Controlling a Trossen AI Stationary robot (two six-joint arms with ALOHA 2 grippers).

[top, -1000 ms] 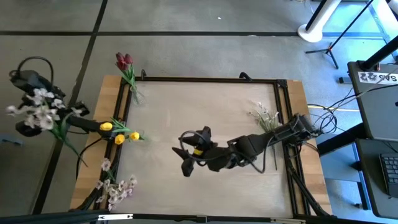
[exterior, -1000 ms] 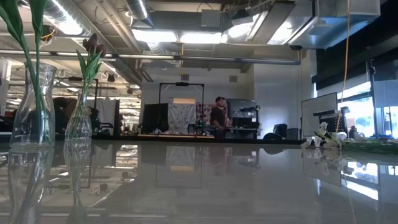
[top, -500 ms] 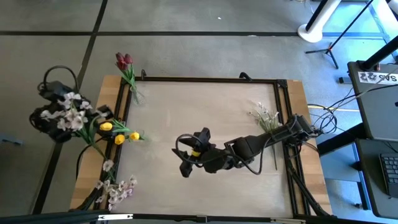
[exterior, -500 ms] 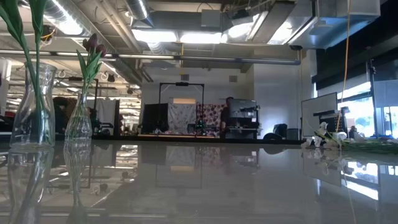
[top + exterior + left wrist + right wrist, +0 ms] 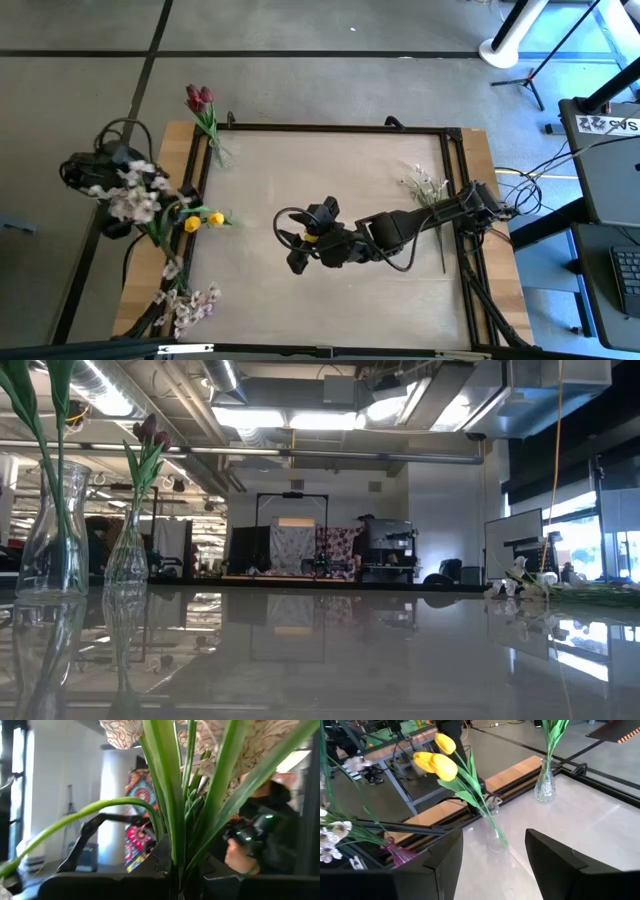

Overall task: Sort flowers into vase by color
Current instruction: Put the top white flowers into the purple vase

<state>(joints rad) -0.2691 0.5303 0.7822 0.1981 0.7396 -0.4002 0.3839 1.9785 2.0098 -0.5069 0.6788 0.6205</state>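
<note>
Pale tabletop (image 5: 330,180), left tool (image 5: 140,205) gripping white blossom spray (image 5: 130,195)

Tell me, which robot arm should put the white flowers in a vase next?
The left, I think. The left gripper is shut on the white flowers, just off the table's left edge beside the yellow tulips. The right gripper is open and empty over mid-table.

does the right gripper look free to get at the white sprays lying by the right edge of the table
Probably yes. The right gripper is open and empty, out over the middle of the table, and the white sprays lie bare beside its own arm with nothing on top. It would have to fold back toward its base, which may be awkward.
</note>
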